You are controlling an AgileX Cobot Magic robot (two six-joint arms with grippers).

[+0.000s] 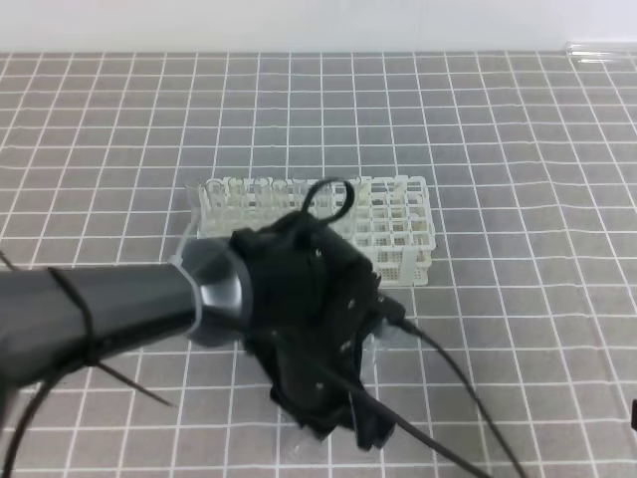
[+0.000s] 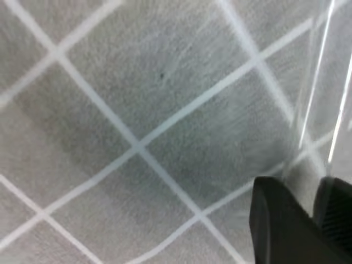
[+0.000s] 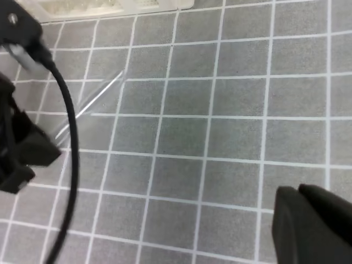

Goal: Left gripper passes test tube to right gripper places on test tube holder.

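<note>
The white test tube holder (image 1: pixel 398 234) stands mid-table, its front left hidden behind my left arm. My left gripper (image 1: pixel 333 423) hangs low over the cloth in front of it. In the left wrist view the clear test tube (image 2: pixel 319 93) runs down into the narrow gap between the black fingers (image 2: pixel 280 225), which look shut on it. The right wrist view shows the test tube (image 3: pixel 93 104) slanting from the left gripper (image 3: pixel 25 151) toward the rack. My right gripper (image 3: pixel 300 192) is far to the right, its fingers together and holding nothing.
A grey cloth with a white grid (image 1: pixel 518 149) covers the table. A black cable (image 1: pixel 448 373) trails from the left gripper toward the front right. Another clear glass item (image 1: pixel 602 50) lies at the far right back edge.
</note>
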